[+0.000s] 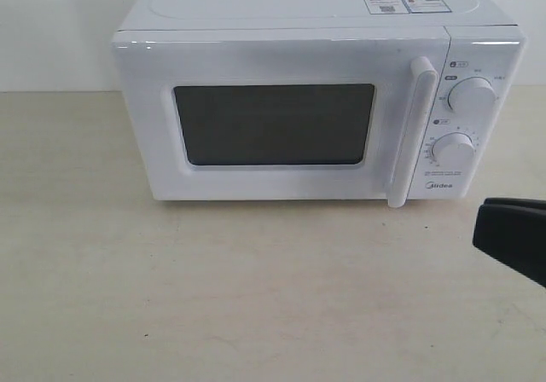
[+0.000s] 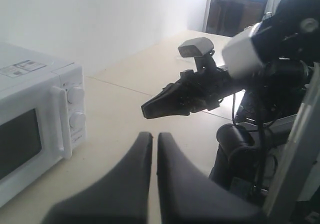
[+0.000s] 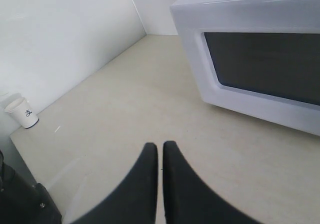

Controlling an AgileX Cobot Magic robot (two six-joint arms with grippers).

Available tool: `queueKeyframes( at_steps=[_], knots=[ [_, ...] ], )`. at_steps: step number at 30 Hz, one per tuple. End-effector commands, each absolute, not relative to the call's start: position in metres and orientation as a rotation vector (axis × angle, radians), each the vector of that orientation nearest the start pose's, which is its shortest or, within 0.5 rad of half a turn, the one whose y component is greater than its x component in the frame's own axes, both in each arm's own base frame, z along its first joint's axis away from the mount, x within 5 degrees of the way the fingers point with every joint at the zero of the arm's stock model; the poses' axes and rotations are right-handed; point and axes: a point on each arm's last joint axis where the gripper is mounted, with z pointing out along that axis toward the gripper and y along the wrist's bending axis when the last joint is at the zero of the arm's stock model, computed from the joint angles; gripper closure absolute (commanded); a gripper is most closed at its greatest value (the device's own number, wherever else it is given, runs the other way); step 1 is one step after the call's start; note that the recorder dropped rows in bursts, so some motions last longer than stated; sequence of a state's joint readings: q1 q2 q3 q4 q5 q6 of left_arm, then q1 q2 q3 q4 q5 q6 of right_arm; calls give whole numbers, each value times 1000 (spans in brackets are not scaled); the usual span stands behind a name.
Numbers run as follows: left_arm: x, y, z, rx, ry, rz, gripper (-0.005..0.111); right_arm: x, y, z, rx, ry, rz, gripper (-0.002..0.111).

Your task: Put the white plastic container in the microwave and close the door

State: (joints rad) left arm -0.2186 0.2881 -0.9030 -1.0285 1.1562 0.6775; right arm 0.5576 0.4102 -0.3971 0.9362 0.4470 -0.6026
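Your white boxy Midea microwave (image 1: pixel 290 24) sits at the back of the pale tabletop (image 1: pixel 256 297), facing the exterior camera. Its white front door (image 1: pixel 281 66) is closed flush. The dark rectangular window (image 1: pixel 275 124) shows nothing behind it, so you can't tell from any view where the white plastic container is. The vertical white bar handle (image 1: pixel 412 130) is on the door's right edge, with two round white dials (image 1: pixel 472 95) (image 1: pixel 454 149) on the panel beside it and stickers (image 1: pixel 405 2) on top.

The right claw (image 3: pixel 160 146) is closed with its fingers together and holds nothing. It hovers over bare tabletop, right of the microwave and clear of it. The left claw (image 2: pixel 151 135) is also closed to a thin slit, empty, and apart from the microwave. A white paper cup (image 3: pixel 21 112) stands at the far tabletop edge by the wall.
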Motion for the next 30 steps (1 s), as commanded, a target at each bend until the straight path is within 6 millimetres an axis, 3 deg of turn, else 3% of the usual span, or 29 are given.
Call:
queueKeyframes(
  at_steps=[1, 3, 7, 13, 26, 30],
  knots=[
    [-61, -60, 406, 918, 1447, -854, 102, 58, 73, 294, -522, 1776, 905, 108],
    [-72, -56, 403, 964, 1447, -775, 102, 58, 73, 294, -522, 1776, 905, 108],
    [-100, -41, 406, 842, 1467, -690, 102, 58, 73, 294, -522, 1776, 905, 108],
    [-141, -29, 405, 818, 1311, -603, 102, 58, 73, 294, -522, 1776, 905, 108],
    [-141, -26, 406, 787, 1320, -519, 102, 57, 73, 294, -522, 1773, 906, 108],
    [-130, -28, 405, 658, 1385, -389, 102, 57, 73, 294, -522, 1773, 906, 108]
  ],
)
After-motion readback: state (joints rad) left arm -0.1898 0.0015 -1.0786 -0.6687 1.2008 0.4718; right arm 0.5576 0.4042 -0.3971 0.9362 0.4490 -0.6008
